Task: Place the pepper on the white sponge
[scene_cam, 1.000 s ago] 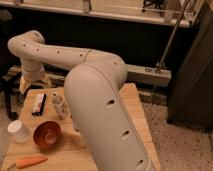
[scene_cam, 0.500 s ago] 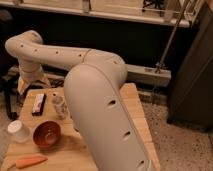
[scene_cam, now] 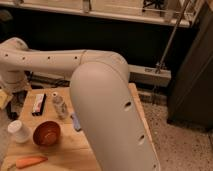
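Only the arm (scene_cam: 107, 115) has shifted, its far end drifting a little left over the rear-left of the table (scene_cam: 67, 150), while everything on the table lies where it was. The tool (scene_cam: 15, 105) hangs dark at that rear-left edge, just left of the long white-topped block (scene_cam: 38, 104). Its jaws seem spread wide and nothing appears to be held between them. The pepper (scene_cam: 31, 161) lies flat at the front-left edge of the table, lengthwise roughly left to right, untouched and well apart from the tool. The white cup (scene_cam: 19, 131) and the orange bowl (scene_cam: 46, 133) stand between the two. The white sponge (scene_cam: 75, 121), which looks bluish here, is a small flat pad just right of the bowl, and the arm's bulky elbow partly hides it. By this reading the task is at its first step, the reach for the pepper, with no pick yet made. The next move calls for bringing the tool forward past the cup, lowering it over the pepper with the jaws set across its slim body, and closing near the thicker part so it will not slip out.
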Available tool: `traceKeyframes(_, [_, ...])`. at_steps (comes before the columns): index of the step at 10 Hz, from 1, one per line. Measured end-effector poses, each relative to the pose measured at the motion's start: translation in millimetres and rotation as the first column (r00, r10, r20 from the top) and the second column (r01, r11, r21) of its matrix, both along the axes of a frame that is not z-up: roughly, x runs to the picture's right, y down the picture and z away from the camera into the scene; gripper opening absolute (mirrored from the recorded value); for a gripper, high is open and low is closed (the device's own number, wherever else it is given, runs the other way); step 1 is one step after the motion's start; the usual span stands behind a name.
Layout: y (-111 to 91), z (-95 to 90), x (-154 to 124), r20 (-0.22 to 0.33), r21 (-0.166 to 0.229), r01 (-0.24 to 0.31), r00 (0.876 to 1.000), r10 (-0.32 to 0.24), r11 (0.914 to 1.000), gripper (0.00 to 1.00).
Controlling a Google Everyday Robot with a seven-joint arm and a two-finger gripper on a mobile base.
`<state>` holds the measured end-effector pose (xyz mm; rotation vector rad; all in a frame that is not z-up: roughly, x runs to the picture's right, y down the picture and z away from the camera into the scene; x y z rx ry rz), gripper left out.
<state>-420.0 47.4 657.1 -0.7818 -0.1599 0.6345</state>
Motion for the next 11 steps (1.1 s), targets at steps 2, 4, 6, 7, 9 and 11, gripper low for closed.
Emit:
traceKeyframes(2, [41.3, -11.8, -6.1, 0.063, -0.007, 0.102, 0.993, -0.101, 0.9948, 0.80])
traceKeyframes(4, [77.0, -13.9, -8.1, 0.104, -0.015, 0.198, 0.975, -0.196, 0.9800, 0.80])
traceKeyframes(6, [111.0, -8.2, -11.2, 0.110, -0.035, 0.296, 0.950, -0.291, 0.9546, 0.80])
traceKeyframes(7, [124.3, -2.8, -11.5, 0.098, -0.042, 0.338, 0.938, -0.333, 0.9402, 0.80])
traceKeyframes(9, [141.6, 6.3, -10.3, 0.077, -0.062, 0.385, 0.922, -0.380, 0.9207, 0.80])
traceKeyframes(11, [164.1, 11.1, -14.7, 0.065, -0.087, 0.434, 0.901, -0.429, 0.8970, 0.80])
